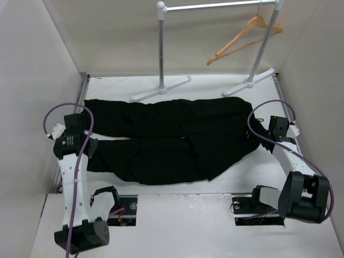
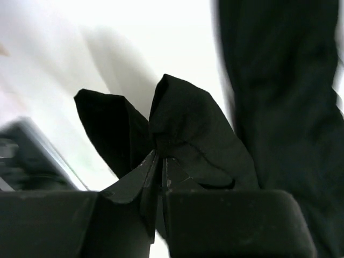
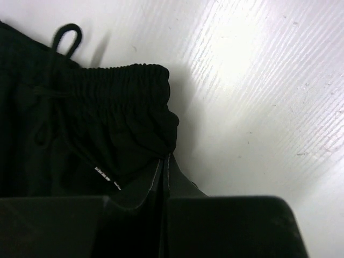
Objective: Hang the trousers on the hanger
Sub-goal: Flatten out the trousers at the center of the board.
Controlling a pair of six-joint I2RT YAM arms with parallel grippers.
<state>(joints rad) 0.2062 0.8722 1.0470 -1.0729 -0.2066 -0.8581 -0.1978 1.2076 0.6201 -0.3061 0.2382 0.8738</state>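
The black trousers [image 1: 172, 140] lie spread across the white table, legs pointing left and waistband at the right. My left gripper [image 1: 87, 146] is shut on the leg-end cloth [image 2: 188, 129] at the left, which bunches up between its jaws. My right gripper [image 1: 265, 134] is shut on the elastic waistband [image 3: 129, 107] at the right; a drawstring loop [image 3: 68, 36] shows beside it. The wooden hanger [image 1: 244, 38] hangs tilted from the silver rail [image 1: 215, 6] at the back right, apart from both grippers.
The rail's two posts stand on flat feet [image 1: 161, 88] [image 1: 250, 81] just behind the trousers. White walls close in the table on the left, right and back. Two dark openings [image 1: 126, 207] lie at the near edge by the arm bases.
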